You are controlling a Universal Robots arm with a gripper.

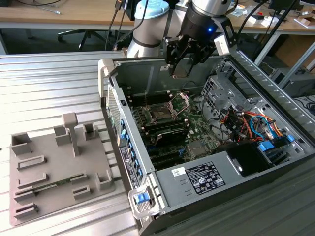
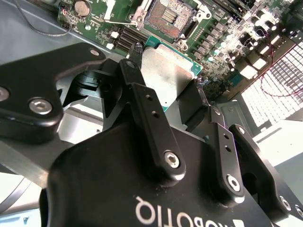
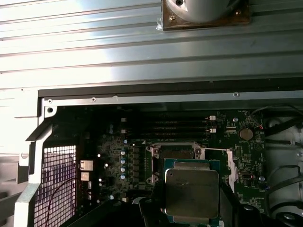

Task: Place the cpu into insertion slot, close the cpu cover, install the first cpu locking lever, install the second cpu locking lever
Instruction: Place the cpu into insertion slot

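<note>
The end effector [image 1: 182, 64] hangs tilted downward, part open around the cpu it holds.

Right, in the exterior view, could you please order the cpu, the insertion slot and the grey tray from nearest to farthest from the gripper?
1. The cpu, held in the gripper above the open case.
2. The insertion slot, on the motherboard inside the case.
3. The grey tray, outside the case at the exterior view's left.

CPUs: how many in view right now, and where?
1. The cpu is gripped by the gripper above the motherboard in the open case; the insertion slot is empty. Another could be hidden under case parts.
</note>
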